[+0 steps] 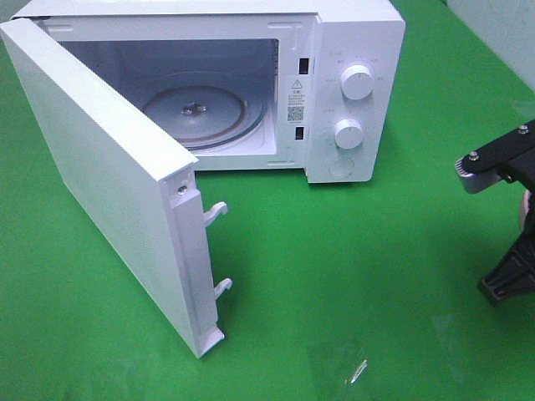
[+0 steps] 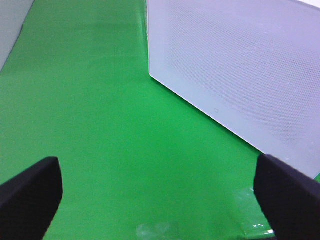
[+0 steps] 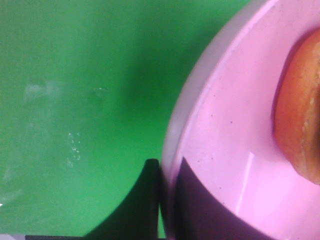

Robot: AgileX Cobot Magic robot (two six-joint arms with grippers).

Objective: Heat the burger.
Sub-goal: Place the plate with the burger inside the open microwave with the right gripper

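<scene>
Left gripper [image 2: 160, 200] wide open, holding nothing, over green tabletop [image 2: 100, 100] near microwave door [image 2: 240, 65]; right gripper [image 3: 166, 200] pinched shut on pink plate [image 3: 220, 125] rim; burger [image 3: 300, 110] on that plate; microwave [image 1: 351, 83] stands open.

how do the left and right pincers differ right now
The left pincer is open; the right pincer is shut. The left holds nothing, with only green cloth between its fingers; the right clamps the rim of the pink plate carrying the burger. The left faces the microwave door; the right's view shows no microwave. Both have dark fingers.
</scene>
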